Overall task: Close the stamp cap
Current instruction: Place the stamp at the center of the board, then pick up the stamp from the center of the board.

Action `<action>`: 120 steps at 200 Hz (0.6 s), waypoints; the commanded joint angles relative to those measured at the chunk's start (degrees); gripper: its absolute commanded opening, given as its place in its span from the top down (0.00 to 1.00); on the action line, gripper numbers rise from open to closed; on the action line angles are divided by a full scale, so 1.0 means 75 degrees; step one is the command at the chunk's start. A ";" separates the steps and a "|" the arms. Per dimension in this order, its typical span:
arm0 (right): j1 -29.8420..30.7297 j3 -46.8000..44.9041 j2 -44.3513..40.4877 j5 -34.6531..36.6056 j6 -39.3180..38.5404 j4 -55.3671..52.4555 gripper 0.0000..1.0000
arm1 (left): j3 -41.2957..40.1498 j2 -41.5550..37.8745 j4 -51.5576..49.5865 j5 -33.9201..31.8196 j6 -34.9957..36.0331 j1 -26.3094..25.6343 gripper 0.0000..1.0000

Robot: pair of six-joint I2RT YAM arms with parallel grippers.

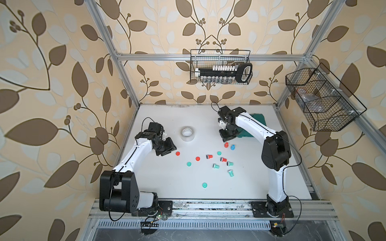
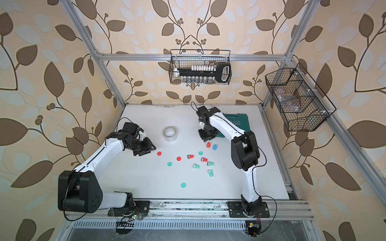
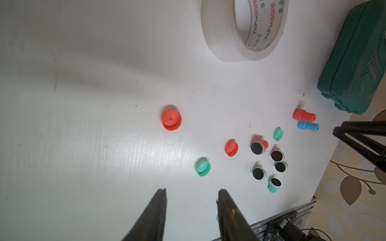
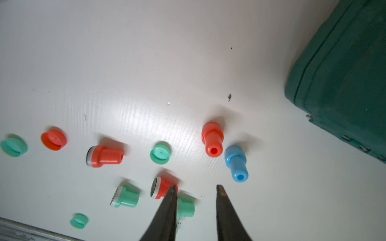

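Observation:
Several small stamps and loose caps lie scattered mid-table. A red stamp (image 4: 212, 138) and a blue stamp (image 4: 236, 163) stand capped side by side. Red stamps (image 4: 104, 156) (image 4: 161, 187) and green stamps (image 4: 125, 199) lie on their sides with their dark pads bare. Loose caps rest flat: red caps (image 1: 177, 153) (image 1: 198, 158) and green caps (image 1: 219, 153) (image 1: 189, 164) (image 1: 204, 184). My right gripper (image 4: 196, 186) hovers open just behind the capped pair, holding nothing. My left gripper (image 3: 192, 190) is open and empty, left of the nearest red cap (image 3: 171, 120).
A roll of clear tape (image 1: 187, 133) lies behind the caps. A green tool case (image 2: 236, 123) sits at the back right, partly under my right arm. Wire baskets (image 1: 220, 66) (image 1: 321, 100) hang on the back and right walls.

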 commanded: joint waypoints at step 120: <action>0.1665 -0.5487 -0.3497 0.0327 0.2293 0.1793 0.71 | 0.0091 -0.0054 0.0013 0.0193 0.0076 0.0029 0.57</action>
